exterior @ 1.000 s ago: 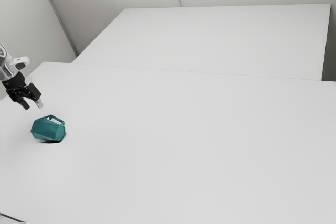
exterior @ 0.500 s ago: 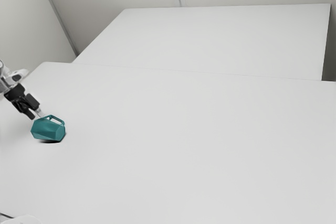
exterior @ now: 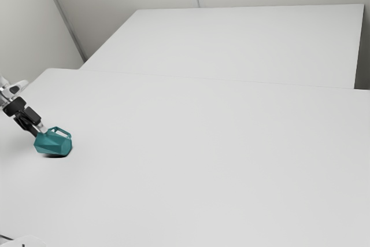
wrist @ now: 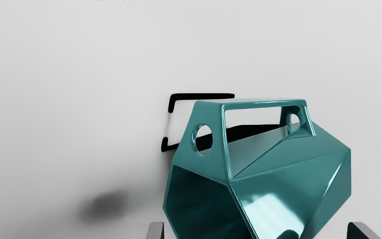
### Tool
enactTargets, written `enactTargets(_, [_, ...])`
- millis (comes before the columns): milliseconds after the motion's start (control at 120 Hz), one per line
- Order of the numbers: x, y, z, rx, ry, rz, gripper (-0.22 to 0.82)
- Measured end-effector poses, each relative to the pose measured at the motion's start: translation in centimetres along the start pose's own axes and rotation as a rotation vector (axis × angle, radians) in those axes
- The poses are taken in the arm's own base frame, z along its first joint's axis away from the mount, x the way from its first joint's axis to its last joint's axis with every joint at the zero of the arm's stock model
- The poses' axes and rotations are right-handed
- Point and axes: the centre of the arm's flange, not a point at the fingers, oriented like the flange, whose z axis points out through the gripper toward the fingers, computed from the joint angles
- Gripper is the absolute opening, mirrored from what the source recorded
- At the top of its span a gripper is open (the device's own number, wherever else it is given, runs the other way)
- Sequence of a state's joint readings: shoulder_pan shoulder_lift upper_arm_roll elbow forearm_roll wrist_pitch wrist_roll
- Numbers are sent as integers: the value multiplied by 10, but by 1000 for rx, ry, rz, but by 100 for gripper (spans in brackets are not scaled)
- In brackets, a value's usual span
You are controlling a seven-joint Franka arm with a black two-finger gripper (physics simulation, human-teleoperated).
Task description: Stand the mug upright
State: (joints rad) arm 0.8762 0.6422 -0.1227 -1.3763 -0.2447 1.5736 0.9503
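At the exterior view's left, my gripper (exterior: 39,132) is tilted down over the teal faceted mug (exterior: 53,143), its tips right at the mug's near-arm end. The mug lies on its side, with the handle on its upper side. In the wrist view the gripper (wrist: 255,230) has its fingers wide apart, one on each side of the mug (wrist: 277,186). The mug's dark open mouth faces partly toward the camera. Contact between fingers and mug cannot be made out.
The mug rests on a broad white table (exterior: 196,160). Behind it stands another white surface (exterior: 243,44), with pale walls beyond. A white object (exterior: 26,241) sits at the exterior view's bottom left corner.
My gripper has come down and closer to the mug, from above it to its upper edge. The mug has stayed on its side in the same place.
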Motion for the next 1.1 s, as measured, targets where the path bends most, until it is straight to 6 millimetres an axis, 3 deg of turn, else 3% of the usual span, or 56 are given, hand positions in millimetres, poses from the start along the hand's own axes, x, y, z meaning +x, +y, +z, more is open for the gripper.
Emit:
enactTargets(267, [-9, -4, 13, -110, 30, -16, 56])
enactTargets(833, [-28, -5, 19, -262, 76, -57, -2])
enactTargets(1100, [-26, -3, 19, -280, 90, -57, -14])
